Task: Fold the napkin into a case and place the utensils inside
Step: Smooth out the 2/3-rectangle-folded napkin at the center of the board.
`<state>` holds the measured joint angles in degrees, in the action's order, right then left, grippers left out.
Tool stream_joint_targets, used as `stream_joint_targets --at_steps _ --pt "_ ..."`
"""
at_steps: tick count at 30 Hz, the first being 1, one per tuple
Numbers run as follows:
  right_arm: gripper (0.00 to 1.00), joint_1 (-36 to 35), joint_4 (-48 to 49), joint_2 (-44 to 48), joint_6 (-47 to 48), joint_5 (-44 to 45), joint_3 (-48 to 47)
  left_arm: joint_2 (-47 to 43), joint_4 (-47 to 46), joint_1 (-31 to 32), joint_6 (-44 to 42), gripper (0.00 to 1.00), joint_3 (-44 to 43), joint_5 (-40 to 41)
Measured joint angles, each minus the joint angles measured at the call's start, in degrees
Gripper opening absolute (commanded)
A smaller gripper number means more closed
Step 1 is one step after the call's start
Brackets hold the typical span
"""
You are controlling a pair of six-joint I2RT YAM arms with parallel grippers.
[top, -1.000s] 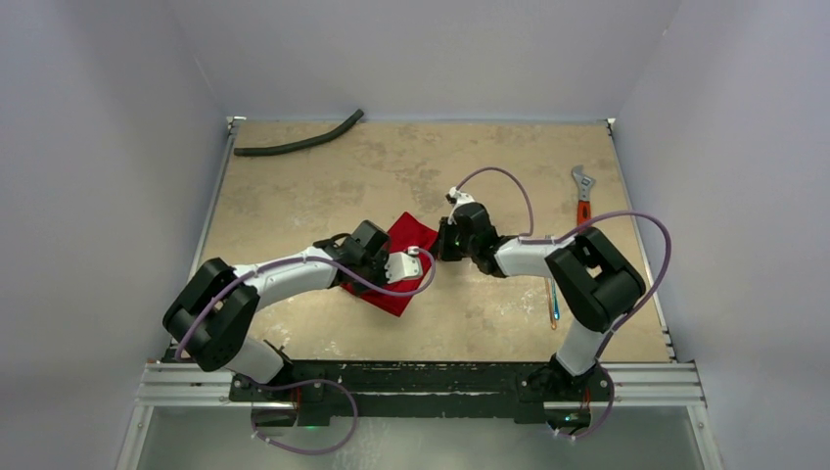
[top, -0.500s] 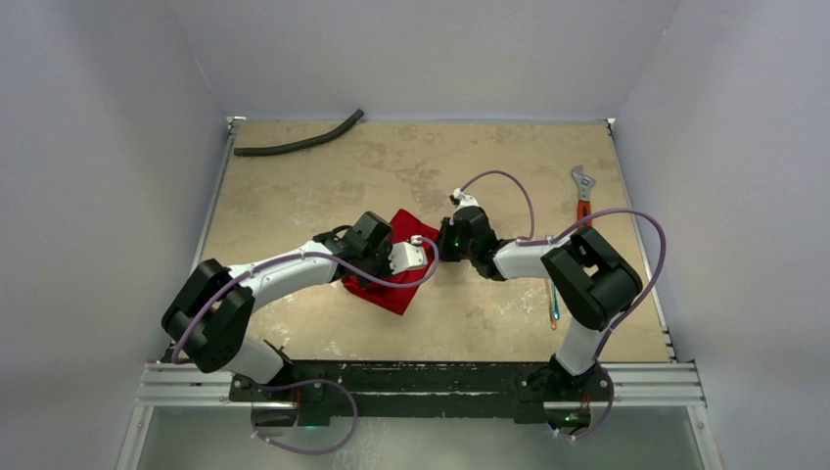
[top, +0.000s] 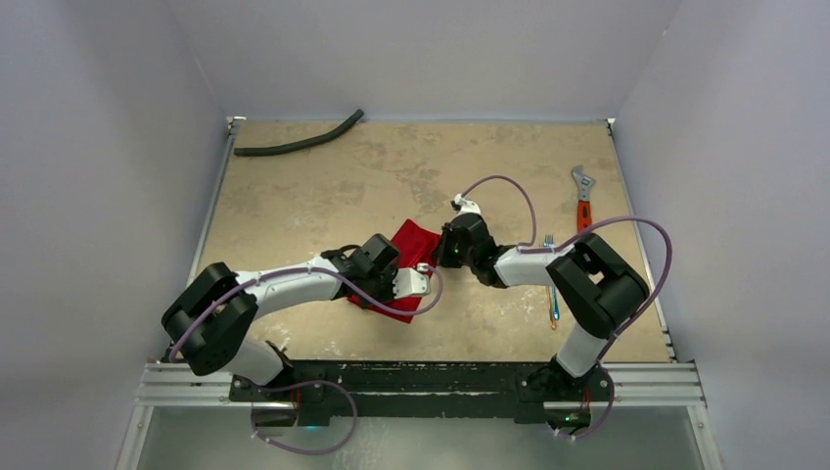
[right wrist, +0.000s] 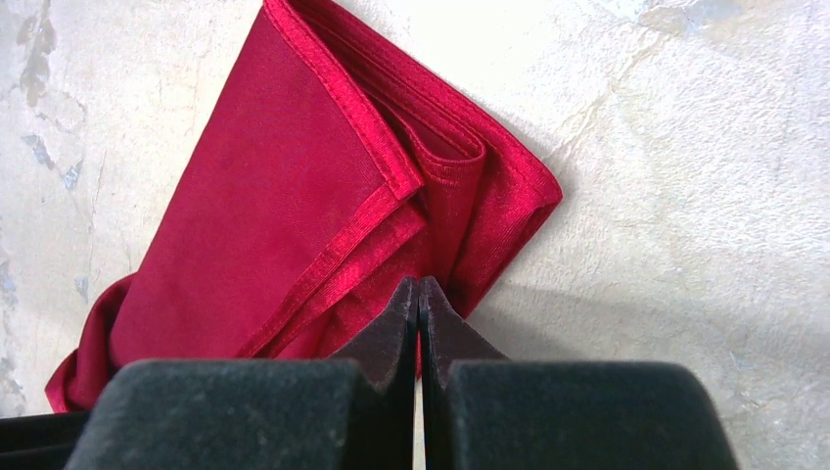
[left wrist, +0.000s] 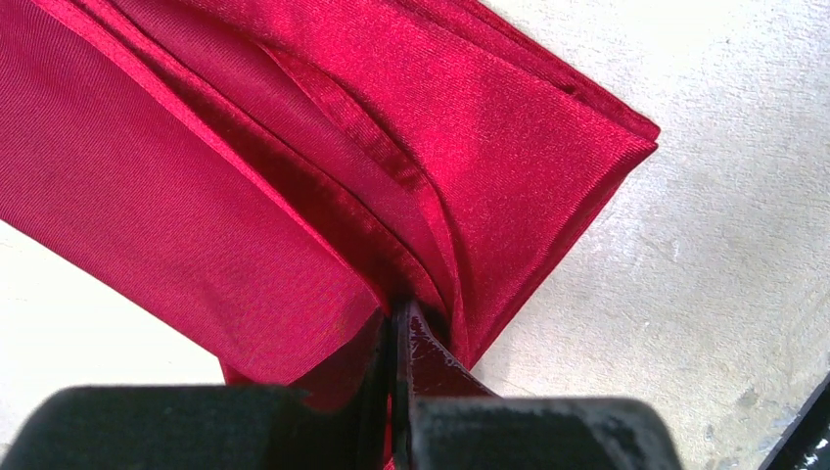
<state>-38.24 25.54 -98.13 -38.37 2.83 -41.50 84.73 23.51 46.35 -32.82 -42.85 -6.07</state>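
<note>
The red napkin [top: 411,241] lies folded into a narrow, layered strip at the middle of the table. My left gripper [top: 419,286] is at its near end, and in the left wrist view its jaws [left wrist: 399,309] are shut on a pinch of the napkin [left wrist: 294,147]. My right gripper [top: 442,253] is at the far right corner. Its jaws [right wrist: 419,286] are closed to a hairline gap over the edge of the napkin [right wrist: 264,215] and seem to pinch it. The utensils [top: 554,286], including a fork, lie on the table at the right, partly hidden by the right arm.
An orange-handled wrench [top: 583,202] lies at the far right. A black curved hose [top: 299,143] lies at the far left corner. The two arms meet over the table's middle.
The left gripper has moved a little toward the near edge, and the napkin has shifted with it. The fork now shows beside the right arm.
</note>
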Motion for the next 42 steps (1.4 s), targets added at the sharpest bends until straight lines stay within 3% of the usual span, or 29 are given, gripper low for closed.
stream_joint_targets --at_steps 2,7,10,16,23,26,33,35,42 --pt "0.0 0.0 -0.9 0.5 0.0 0.24 0.04 -0.17 -0.61 0.09 -0.5 0.0 0.35 0.04" --pt "0.0 0.0 -5.51 3.98 0.94 -1.33 -0.11 -0.61 -2.89 0.2 -1.31 0.26 1.31 0.79" --pt "0.0 0.17 -8.79 6.95 2.67 -2.21 -2.08 -0.74 -3.93 0.24 -1.64 0.35 1.46 1.6" --pt "0.0 0.79 -9.84 7.63 6.69 -6.12 -9.49 -0.72 -4.39 0.26 -1.27 0.36 1.16 2.23" --pt "0.0 0.81 -6.08 -4.04 9.05 -13.2 -18.84 -0.31 -0.87 0.35 0.66 0.39 -1.2 2.08" --pt "0.0 0.79 -4.52 -9.27 8.72 -15.67 -18.69 -0.31 0.17 0.35 1.18 0.55 -2.97 2.47" --pt "0.0 0.74 2.12 -11.72 6.05 -15.98 -12.11 -0.31 3.63 0.35 5.07 0.61 -10.8 3.93" --pt "0.0 0.63 3.54 -11.26 5.38 -15.34 -10.91 -0.44 4.81 0.35 6.73 0.7 -12.81 4.55" --pt "0.0 0.04 3.76 -7.82 2.62 -8.37 -7.17 -5.09 10.88 0.35 11.37 0.71 -13.11 4.92"
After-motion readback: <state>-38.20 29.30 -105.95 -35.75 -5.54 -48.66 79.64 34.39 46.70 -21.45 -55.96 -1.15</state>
